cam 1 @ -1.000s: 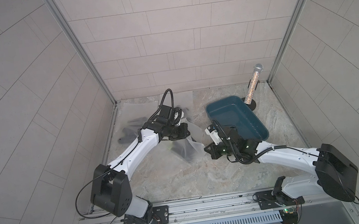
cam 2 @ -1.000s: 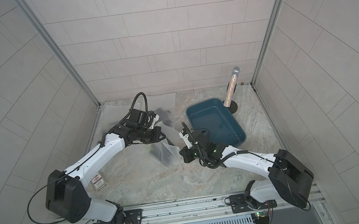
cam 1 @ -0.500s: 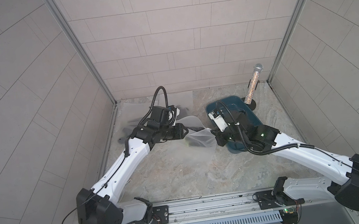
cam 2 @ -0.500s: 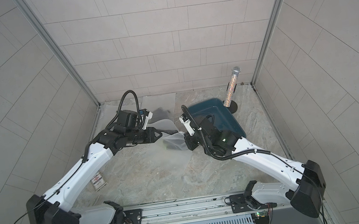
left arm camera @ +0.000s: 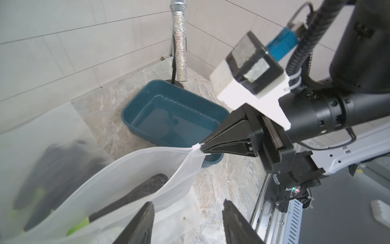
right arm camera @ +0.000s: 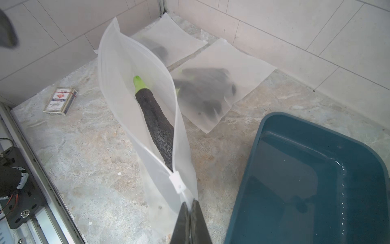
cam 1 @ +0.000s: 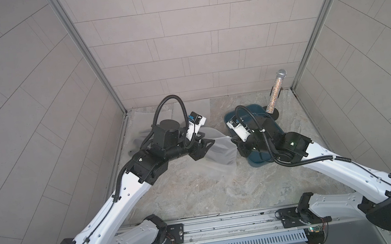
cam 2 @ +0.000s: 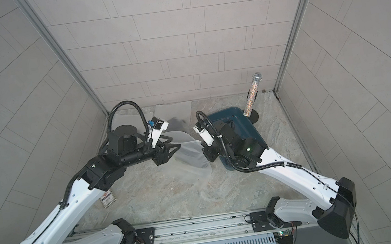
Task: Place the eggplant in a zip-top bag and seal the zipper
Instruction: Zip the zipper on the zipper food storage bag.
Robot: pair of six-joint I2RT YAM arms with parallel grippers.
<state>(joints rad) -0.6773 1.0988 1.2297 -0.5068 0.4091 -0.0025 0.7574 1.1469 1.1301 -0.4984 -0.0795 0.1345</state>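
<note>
Both arms are extended forward from the base rail, with the elbows raised and the wrists levelled toward each other.

The left gripper (left arm camera: 187, 217) is presented with its jaws parted to a medium gap, and nothing is clamped between them. One finger (left arm camera: 143, 224) is overlapped by the near edge of the zip-top bag (left arm camera: 147, 166); contact cannot be confirmed.

The right gripper (right arm camera: 191, 206) is pinched tight on the corner of the bag, which is suspended from that corner. The white slider (right arm camera: 176, 182) is located just beyond the right fingertips, and past it the mouth of the bag is spread open.

The eggplant (right arm camera: 156, 118) is contained inside the bag, with its green stem end farthest from the right gripper.

A blue tub (right arm camera: 259, 147) is positioned beside and below the right gripper. Beyond the held bag, another filled bag (right arm camera: 211, 90) is laid flat on the table, and a card box (right arm camera: 60, 101) is placed well apart from both grippers.
</note>
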